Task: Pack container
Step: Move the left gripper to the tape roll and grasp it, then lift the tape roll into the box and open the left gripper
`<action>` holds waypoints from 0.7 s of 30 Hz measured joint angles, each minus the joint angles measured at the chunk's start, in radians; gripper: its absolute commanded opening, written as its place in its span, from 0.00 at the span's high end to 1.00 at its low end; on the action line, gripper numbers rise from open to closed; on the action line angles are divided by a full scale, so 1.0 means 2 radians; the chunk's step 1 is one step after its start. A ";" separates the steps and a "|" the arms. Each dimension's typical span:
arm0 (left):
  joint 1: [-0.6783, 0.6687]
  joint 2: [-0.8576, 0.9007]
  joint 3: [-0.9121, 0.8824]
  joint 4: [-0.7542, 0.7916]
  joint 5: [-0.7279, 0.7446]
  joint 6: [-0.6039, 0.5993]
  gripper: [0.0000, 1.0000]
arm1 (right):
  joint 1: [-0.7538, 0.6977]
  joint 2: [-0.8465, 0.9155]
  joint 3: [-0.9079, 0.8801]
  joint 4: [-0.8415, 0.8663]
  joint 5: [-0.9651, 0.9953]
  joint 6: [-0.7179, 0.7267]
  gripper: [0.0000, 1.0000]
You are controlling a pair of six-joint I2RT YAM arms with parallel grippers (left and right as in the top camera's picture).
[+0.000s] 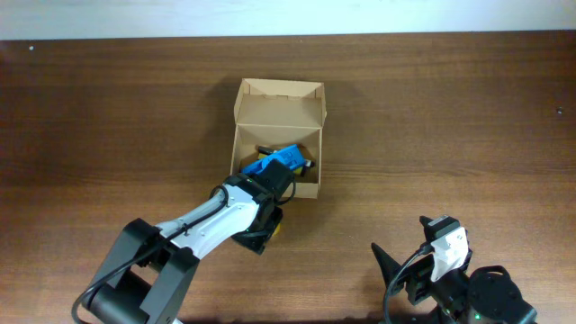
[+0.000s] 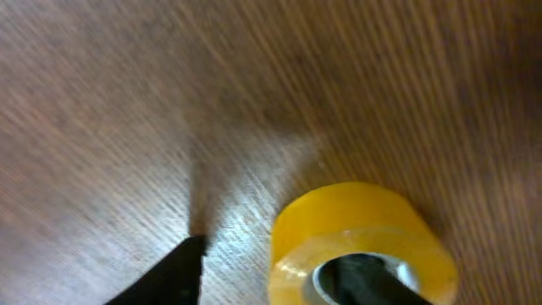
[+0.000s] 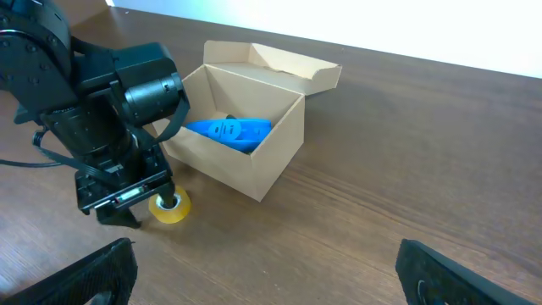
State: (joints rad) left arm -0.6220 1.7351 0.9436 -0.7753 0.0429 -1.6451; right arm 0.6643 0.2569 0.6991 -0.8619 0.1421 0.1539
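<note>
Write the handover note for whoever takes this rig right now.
Grippers: the left gripper is open over the yellow tape roll, which lies on the table by the container's front wall. One finger is in the roll's core and the other is outside with a gap showing, so the roll is not gripped. The right gripper is open and empty, away from the container.
Things: the container has its flap lid open, with the blue block inside.
Done: the block is packed.
Left: grip the roll, put it in, close the flap.
</note>
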 measured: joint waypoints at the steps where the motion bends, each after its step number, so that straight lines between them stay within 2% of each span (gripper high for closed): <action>1: 0.000 0.000 0.000 0.002 0.001 0.000 0.62 | 0.000 0.000 0.000 0.000 0.000 0.000 0.01; 3: 0.000 0.000 0.000 0.003 0.002 0.000 0.70 | 0.000 0.000 0.000 0.000 0.000 0.000 0.01; 9: 0.000 0.001 0.000 0.005 0.005 0.000 0.83 | 0.000 0.000 0.000 0.000 0.000 0.000 0.01; 14: 0.000 0.001 0.000 0.003 0.008 -0.001 0.89 | 0.000 0.000 0.000 0.000 0.000 0.000 0.01; 21: -0.003 -0.001 0.000 0.003 0.010 -0.001 0.90 | 0.000 0.000 0.000 0.000 0.000 0.000 0.01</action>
State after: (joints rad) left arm -0.6281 1.7332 0.9436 -0.7696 0.0628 -1.6466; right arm 0.6643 0.2569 0.6991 -0.8619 0.1421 0.1539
